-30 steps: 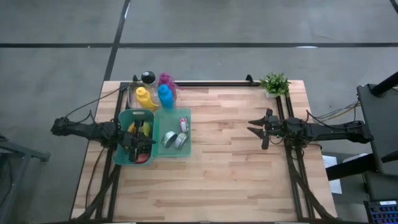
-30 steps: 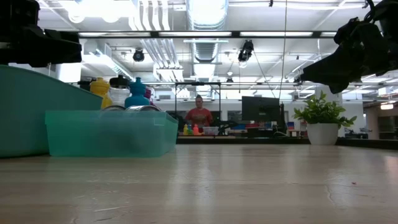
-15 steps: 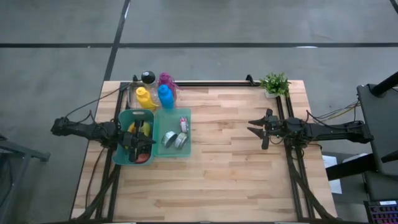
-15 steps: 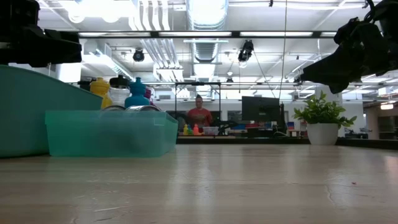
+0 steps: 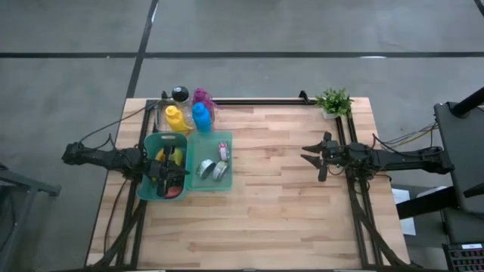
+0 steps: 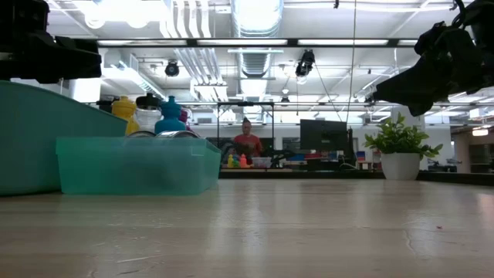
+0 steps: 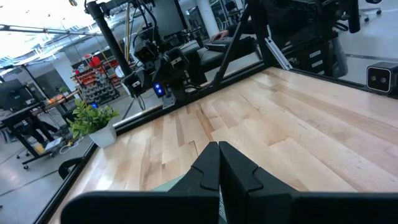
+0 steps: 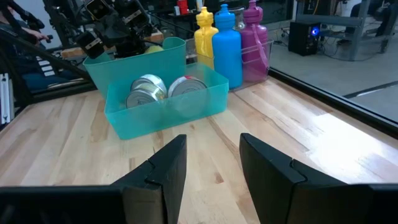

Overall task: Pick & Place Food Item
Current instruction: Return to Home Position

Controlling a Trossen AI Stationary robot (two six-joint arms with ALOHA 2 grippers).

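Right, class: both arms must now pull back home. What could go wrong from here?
1. The shut left hand hangs over the dark green plastic bin; dipping while withdrawing, it might catch the rim and drag it.
2. A shoved bin could topple the yellow plastic bottle just behind.
The open right hand waits over the wooden table.

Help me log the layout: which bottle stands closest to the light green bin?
The blue bottle, directly behind the light green bin; the yellow bottle sits behind the darker green bin, the purple bottle farther back.
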